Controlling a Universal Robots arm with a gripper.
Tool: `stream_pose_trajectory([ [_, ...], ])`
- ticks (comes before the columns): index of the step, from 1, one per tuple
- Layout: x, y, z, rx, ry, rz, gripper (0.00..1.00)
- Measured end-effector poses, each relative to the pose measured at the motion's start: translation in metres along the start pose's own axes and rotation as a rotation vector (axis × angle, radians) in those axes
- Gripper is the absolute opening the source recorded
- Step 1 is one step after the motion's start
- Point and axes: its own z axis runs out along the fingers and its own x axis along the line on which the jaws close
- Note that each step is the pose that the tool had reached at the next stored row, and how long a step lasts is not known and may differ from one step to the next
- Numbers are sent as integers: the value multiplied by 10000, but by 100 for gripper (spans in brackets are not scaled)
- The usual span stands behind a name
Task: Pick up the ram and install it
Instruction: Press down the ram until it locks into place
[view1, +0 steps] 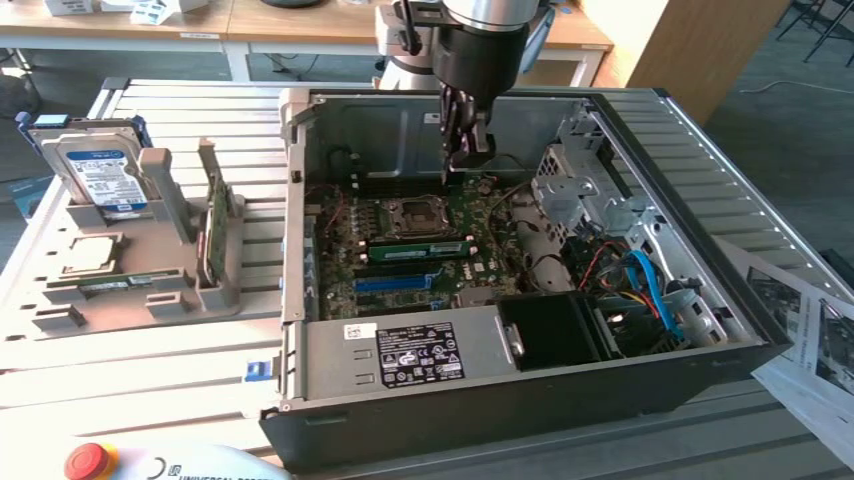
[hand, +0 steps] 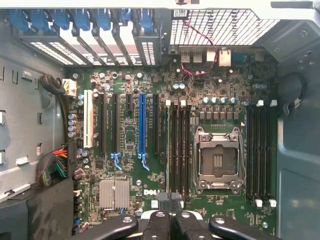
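The ram (view1: 416, 250), a long narrow green stick, stands on edge in a slot of the motherboard (view1: 400, 275), just in front of the CPU socket (view1: 407, 213). My gripper (view1: 467, 158) hangs above the board's rear part, inside the open computer case (view1: 534, 400), higher than the ram and apart from it. In the wrist view its fingers (hand: 159, 222) are pressed together with nothing between them, so the gripper (hand: 170, 220) is shut and empty. It sits straight over the row of dark memory slots (hand: 177, 150) beside the CPU socket (hand: 219, 160).
At the exterior view's left, a grey tray (view1: 54, 320) holds a hard drive (view1: 100, 175), an upright green card (view1: 214, 235), a chip (view1: 87, 255) and a second green stick (view1: 114, 285). Inside the case are a drive cage (view1: 581, 190), blue cables (view1: 654, 290) and a power supply (view1: 400, 355).
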Motion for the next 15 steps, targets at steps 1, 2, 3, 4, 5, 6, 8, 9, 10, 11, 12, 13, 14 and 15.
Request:
stream_pose_trajectory([
  [1, 0, -9, 0, 14, 0, 1, 10],
  [2, 0, -18, 1, 31, -1, 2, 10],
  [3, -1, -29, 1, 48, -1, 1, 10],
  [4, -1, -40, 2, 66, -2, 1, 10],
  [5, -1, -49, 2, 85, -2, 1, 10],
  [6, -1, -57, 2, 101, -2, 2, 10],
  [8, -2, -74, 3, 129, -3, 2, 10],
  [9, -2, -82, 4, 143, -3, 3, 10],
  [10, -2, -89, 5, 154, -4, 3, 10],
  [11, -2, -96, 5, 162, -3, 3, 10],
  [12, -2, -102, 6, 169, -4, 3, 10],
  [13, -3, -108, 9, 173, -5, 3, 10],
  [14, -3, -114, 11, 174, -5, 3, 10],
  [15, -3, -119, 14, 174, -3, 4, 10],
])
